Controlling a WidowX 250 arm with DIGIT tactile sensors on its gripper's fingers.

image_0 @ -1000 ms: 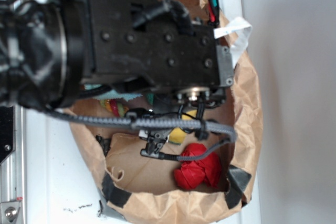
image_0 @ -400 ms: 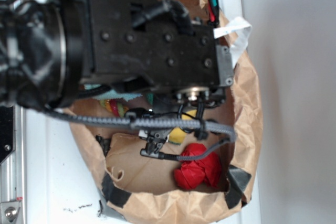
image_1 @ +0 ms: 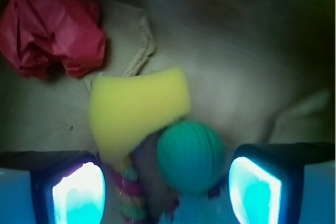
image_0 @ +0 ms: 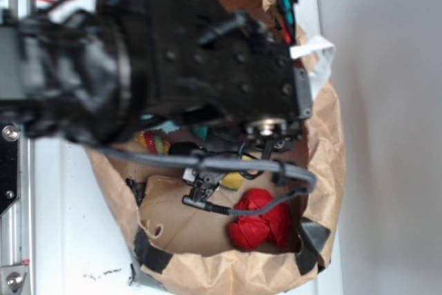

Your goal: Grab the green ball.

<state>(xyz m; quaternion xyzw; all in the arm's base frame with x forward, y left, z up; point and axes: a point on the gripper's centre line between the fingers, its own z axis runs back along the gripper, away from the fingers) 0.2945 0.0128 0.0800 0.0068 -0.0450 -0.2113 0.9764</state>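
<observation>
In the wrist view the green ball [image_1: 191, 155], ribbed and mint-green, lies on the floor of the brown paper bag. It sits between my two fingers, nearer the right one, with a gap showing on both sides. My gripper [image_1: 167, 190] is open and holds nothing. A yellow sponge wedge [image_1: 136, 106] touches the ball's upper left. In the exterior view my black arm [image_0: 193, 53] covers the bag's upper half, and the fingers and most of the ball are hidden under it.
A red paper wad [image_1: 52, 30] [image_0: 259, 222] lies in the bag's corner. A beaded toy [image_1: 128, 192] and pale teal fuzzy cloth [image_1: 205, 213] sit between my fingers below the ball. The bag's wall [image_0: 324, 157] rings everything; a cabled camera [image_0: 200, 190] hangs under the arm.
The arm has shifted slightly right and tilted, and it looks blurred from moving. The red wad and the bag have stayed put.
</observation>
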